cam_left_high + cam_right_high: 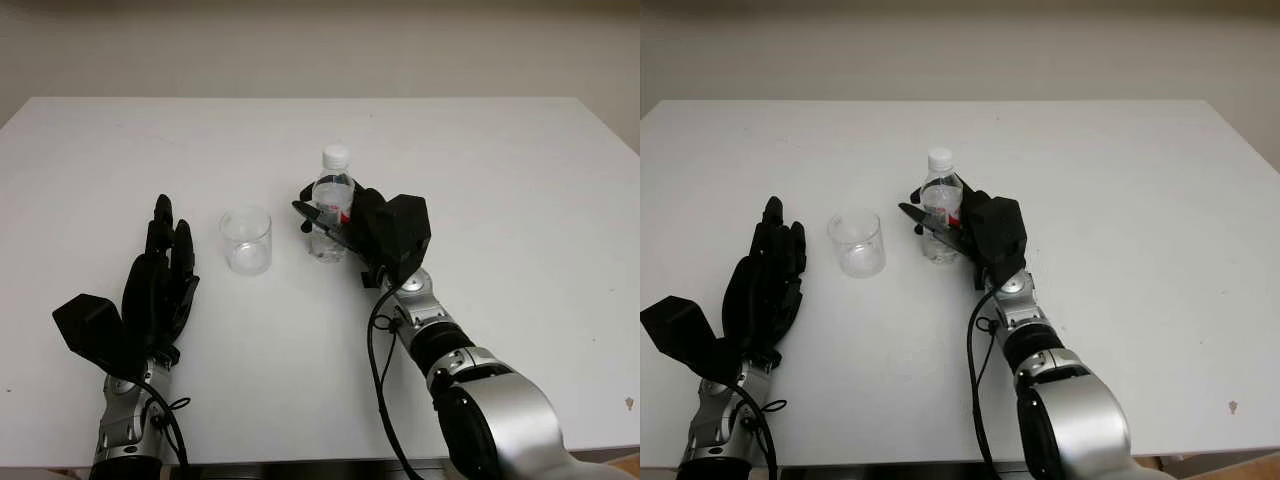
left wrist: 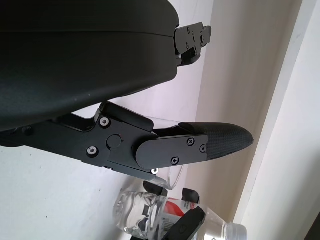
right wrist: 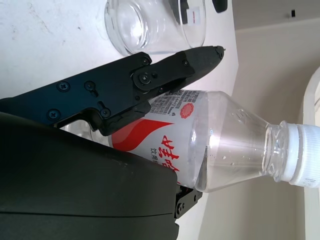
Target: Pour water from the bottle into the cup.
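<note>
A clear plastic water bottle (image 1: pixel 333 190) with a white cap and a red label stands upright near the middle of the white table (image 1: pixel 500 170). My right hand (image 1: pixel 345 228) is wrapped around its lower half from the right, with one finger (image 3: pixel 165 75) crossing the label and the bottle (image 3: pixel 225 145) pressed against the palm. An empty clear cup (image 1: pixel 246 240) stands just left of the bottle, a small gap between them. My left hand (image 1: pixel 165 250) is open, left of the cup and apart from it. From the left wrist I see the bottle (image 2: pixel 150 217) past a fingertip (image 2: pixel 225 142).
The table's far edge meets a pale wall. The table's right edge runs down the right of the picture, with a floor corner (image 1: pixel 628 402) beyond it. A black cable (image 1: pixel 380 370) loops beside my right forearm.
</note>
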`<state>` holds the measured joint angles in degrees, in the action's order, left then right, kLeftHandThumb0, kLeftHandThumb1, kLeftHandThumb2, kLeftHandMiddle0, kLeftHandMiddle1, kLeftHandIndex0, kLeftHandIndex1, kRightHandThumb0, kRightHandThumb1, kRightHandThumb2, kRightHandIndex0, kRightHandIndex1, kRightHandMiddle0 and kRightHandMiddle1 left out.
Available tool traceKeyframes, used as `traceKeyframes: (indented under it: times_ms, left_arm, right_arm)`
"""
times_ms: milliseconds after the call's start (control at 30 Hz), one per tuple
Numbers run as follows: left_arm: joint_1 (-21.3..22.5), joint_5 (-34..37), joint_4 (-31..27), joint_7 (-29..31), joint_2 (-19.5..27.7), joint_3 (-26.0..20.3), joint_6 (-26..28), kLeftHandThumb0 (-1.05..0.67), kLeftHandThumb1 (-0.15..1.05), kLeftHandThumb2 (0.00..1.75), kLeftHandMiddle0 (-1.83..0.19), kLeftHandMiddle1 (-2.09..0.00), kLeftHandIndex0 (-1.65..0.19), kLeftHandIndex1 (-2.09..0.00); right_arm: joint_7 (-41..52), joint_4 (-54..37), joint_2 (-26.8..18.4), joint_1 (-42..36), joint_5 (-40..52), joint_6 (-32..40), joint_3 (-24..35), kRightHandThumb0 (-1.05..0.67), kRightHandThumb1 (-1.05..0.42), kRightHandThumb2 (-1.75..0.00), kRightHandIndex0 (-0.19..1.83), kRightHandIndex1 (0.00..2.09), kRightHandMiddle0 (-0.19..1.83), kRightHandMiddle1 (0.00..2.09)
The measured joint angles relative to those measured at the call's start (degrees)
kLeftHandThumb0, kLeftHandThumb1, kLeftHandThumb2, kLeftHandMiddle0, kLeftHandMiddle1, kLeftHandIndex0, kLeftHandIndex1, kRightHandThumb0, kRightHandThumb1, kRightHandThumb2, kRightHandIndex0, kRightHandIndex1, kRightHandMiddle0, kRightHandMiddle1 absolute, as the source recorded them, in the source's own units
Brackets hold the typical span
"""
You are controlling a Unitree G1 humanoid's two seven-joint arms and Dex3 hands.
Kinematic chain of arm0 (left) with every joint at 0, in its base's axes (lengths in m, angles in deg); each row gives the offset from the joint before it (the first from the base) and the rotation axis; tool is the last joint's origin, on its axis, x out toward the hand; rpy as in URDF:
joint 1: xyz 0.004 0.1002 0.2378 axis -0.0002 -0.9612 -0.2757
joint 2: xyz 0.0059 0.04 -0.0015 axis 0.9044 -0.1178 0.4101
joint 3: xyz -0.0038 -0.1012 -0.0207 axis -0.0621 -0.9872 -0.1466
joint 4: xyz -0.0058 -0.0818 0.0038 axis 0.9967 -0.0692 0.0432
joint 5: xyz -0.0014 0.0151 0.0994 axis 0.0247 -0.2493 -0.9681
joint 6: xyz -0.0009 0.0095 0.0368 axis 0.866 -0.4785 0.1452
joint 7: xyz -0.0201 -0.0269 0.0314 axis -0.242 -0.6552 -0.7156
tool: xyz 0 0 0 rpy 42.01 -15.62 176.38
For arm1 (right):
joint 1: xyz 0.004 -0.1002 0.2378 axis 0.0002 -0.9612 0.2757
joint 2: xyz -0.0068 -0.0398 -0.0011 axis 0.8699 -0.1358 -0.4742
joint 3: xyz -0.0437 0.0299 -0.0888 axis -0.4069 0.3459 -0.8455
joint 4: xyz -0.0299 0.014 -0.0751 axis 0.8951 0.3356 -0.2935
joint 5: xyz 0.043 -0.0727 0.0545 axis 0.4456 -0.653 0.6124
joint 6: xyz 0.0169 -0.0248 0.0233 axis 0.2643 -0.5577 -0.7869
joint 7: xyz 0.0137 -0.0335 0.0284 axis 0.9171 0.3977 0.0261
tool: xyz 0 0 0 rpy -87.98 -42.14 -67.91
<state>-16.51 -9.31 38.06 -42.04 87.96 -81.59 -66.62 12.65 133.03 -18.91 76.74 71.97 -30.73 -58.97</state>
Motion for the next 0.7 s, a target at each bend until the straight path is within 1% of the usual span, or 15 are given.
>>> traceKeyframes:
  times_ms: [167,333,400,533,600,700]
  left_arm:
    - [0.1,0.0,0.1,0.0,-0.1,-0.1,0.0,-0.74,1.05,0.48,0.19,-0.05,0.18,-0.05]
    - [0.1,0.0,0.1,0.0,-0.1,-0.1,-0.1,-0.74,1.05,0.48,0.19,-0.05,0.17,-0.05]
    - [0.1,-0.1,0.1,-0.1,-0.1,-0.1,-0.3,-0.75,1.05,0.48,0.18,-0.05,0.17,-0.06]
    - [0.0,-0.3,0.1,-0.2,-0.1,0.0,-0.3,-0.75,1.05,0.48,0.18,-0.05,0.17,-0.06]
    - [0.0,-0.3,0.1,-0.1,-0.1,0.0,-0.3,-0.75,1.05,0.48,0.19,-0.05,0.17,-0.05]
    - [0.0,-0.3,0.2,-0.1,-0.2,0.0,-0.5,-0.74,1.05,0.48,0.19,-0.05,0.17,-0.05]
  right_arm:
    - [-2.1,-0.1,-0.5,0.6,-2.8,0.3,-1.6,-0.45,-1.05,-0.41,1.39,2.09,1.12,2.09]
    - [-7.4,0.0,-1.3,1.1,-7.5,-0.9,-4.3,-0.42,-1.05,-0.39,1.36,2.09,1.07,2.09]
    - [-11.4,0.2,-2.8,2.0,-11.9,-1.7,-6.8,-0.41,-1.05,-0.38,1.34,2.09,1.04,2.09]
    - [-21.0,1.4,-6.5,6.4,-22.7,-2.2,-13.8,-0.44,-1.05,-0.37,1.21,2.09,0.82,2.09]
    - [-25.4,2.6,-8.0,9.5,-27.9,-1.8,-17.6,-0.44,-1.05,-0.35,1.23,2.09,0.79,2.09]
    - [-29.9,4.6,-8.9,13.6,-32.6,-1.1,-21.3,-0.44,-1.05,-0.31,1.23,2.09,0.78,2.09]
